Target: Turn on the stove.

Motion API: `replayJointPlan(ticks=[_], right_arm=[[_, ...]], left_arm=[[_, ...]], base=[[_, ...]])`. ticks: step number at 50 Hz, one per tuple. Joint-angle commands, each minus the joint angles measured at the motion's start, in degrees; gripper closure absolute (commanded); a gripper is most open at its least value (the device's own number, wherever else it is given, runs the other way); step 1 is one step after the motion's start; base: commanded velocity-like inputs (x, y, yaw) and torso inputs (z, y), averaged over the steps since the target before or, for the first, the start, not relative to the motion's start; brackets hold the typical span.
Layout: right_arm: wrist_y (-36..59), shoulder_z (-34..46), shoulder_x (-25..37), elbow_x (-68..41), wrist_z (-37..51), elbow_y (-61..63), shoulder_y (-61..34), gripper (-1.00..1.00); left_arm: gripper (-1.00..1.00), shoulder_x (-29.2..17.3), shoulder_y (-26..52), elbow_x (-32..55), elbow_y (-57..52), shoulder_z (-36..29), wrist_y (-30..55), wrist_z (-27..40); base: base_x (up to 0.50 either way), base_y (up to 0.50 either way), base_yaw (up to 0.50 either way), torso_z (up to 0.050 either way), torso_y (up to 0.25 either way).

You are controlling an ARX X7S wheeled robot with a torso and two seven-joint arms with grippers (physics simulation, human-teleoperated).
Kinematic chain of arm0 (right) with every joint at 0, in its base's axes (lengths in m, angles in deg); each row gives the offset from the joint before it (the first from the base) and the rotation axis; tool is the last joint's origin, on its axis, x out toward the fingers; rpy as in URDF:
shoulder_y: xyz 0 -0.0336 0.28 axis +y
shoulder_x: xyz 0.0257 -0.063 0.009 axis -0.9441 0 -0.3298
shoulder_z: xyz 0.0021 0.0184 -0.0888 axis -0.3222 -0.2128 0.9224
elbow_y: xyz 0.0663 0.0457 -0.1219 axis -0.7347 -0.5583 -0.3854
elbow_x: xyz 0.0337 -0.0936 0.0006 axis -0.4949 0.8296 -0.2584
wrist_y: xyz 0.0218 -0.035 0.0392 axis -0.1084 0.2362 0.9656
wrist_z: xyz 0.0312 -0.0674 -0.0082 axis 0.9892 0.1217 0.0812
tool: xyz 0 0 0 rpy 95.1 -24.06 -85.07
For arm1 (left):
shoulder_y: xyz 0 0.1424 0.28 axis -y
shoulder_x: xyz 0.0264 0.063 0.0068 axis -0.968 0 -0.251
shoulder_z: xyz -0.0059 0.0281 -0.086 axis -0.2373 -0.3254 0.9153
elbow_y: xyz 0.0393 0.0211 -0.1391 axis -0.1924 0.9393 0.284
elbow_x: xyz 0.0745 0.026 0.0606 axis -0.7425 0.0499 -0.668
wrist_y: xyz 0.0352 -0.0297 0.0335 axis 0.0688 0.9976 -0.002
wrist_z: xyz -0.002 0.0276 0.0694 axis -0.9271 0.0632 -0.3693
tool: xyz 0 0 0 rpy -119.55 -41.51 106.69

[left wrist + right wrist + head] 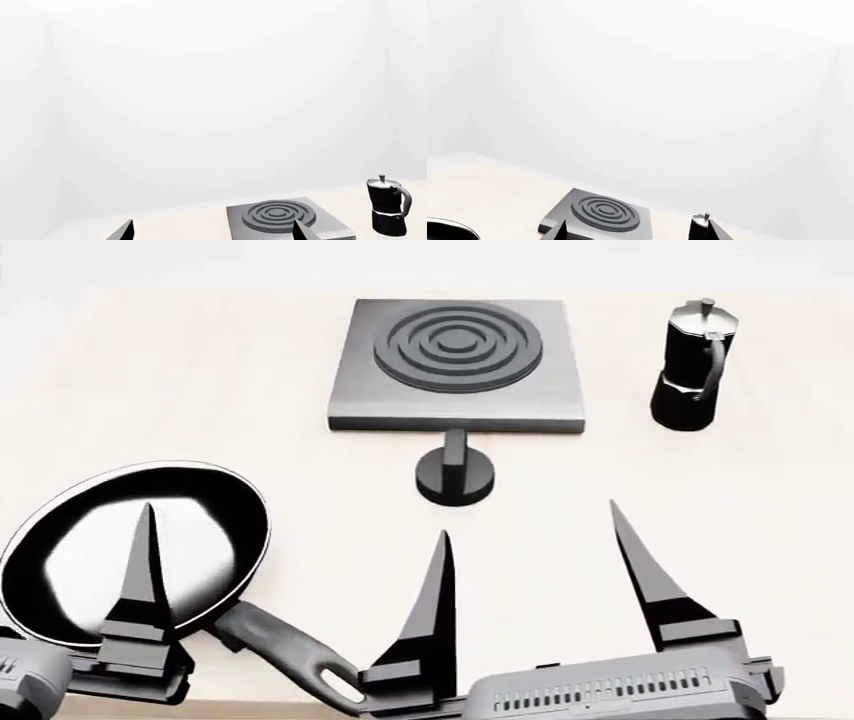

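two grippers sit low at the near edge of the head view, both with fingers spread wide and nothing between them. the left gripper (287, 585) has one dark pointed finger over the frying pan (80, 550) and the other out of view past the left edge; the pan's handle angles toward the robot. the right gripper (534, 575) has its fingertips pointing toward the stove, well short of it.

the stove (461, 405) is a flat square grey slab on the pale table (747, 500), at the far middle of the head view, with raised concentric dark burner rings (458, 345) on top. its small round black knob (455, 477) stands just in front of the slab's near edge, joined to it by a short stem; neither gripper touches it. a black moka pot (690, 365) stands upright to the right of the stove, apart from it.

the left wrist view shows the stove (287, 220) and the moka pot (388, 207) low in frame. the right wrist view catches the stove (600, 215) and a sliver of the frying pan (450, 230).
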Motion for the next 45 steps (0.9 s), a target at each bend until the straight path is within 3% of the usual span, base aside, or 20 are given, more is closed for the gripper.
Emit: replayJointPlan(ticks=[1, 45], right_arm=[[0.4, 0.6, 0.2, 0.1, 0.1, 0.0, -0.2, -1.0], [-1.4, -0.1, 0.5, -1.5, 0.8, -1.3, 0.3, -1.0]], left_arm=[[-1.0, -0.3, 0.1, 0.2, 0.1, -0.2, 0.0, 0.5], [-1.0, -1.7, 0.3, 0.8, 0.6, -1.3, -0.4, 2.4]], base=[[0.0, 0.18, 0.0, 0.0, 0.0], [0.07, 0.02, 0.0, 0.0, 0.0]])
